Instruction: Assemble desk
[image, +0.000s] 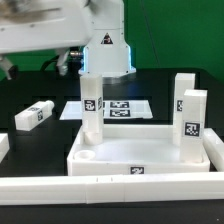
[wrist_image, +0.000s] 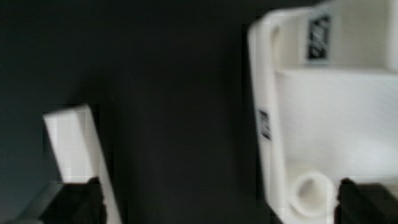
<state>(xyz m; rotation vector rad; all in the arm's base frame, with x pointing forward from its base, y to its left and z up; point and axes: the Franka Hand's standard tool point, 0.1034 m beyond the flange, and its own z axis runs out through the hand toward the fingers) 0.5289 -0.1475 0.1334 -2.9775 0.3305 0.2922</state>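
The white rimmed tabletop lies in the middle of the table. One tagged leg stands upright at its far corner on the exterior view's left. Two more legs stand upright on the exterior view's right. A loose leg lies on the black table to the left. My gripper hangs high above the table, left of the tabletop. In the wrist view my gripper is open and empty. It sits above the black gap between a white border piece and the tabletop, whose round socket shows.
The marker board lies flat behind the tabletop. A long white border bar runs along the front. Another white piece sits at the exterior view's left edge. The robot's base stands at the back.
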